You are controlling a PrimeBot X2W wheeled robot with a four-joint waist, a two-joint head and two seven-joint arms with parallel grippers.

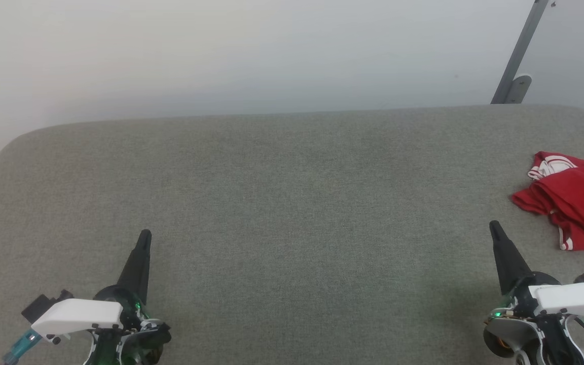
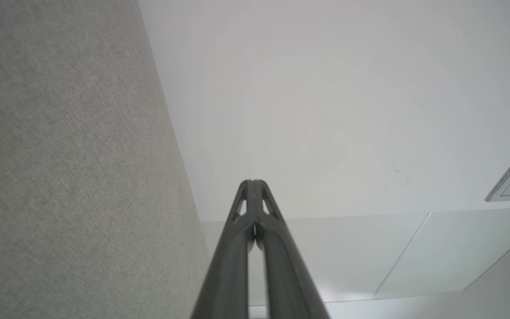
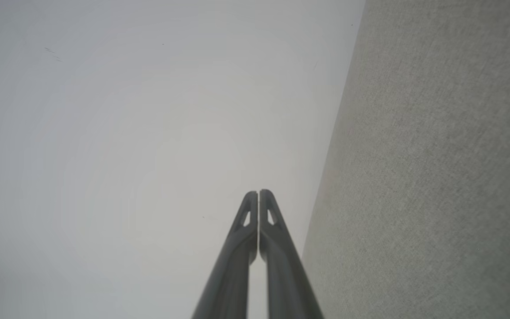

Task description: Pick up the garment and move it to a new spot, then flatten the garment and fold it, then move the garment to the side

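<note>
Head view, crumpled red garment (image 1: 578, 203) on grey table (image 1: 271, 177), lettering hidden, left hand (image 1: 144, 235) and right hand (image 1: 494, 226) clenched

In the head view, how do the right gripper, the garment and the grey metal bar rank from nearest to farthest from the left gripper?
From the left gripper, lower left:
1. The right gripper, across the table, lower right.
2. The garment, crumpled at the table's right edge, beyond that gripper.
3. The grey metal bar, behind the table's far right corner.
</note>
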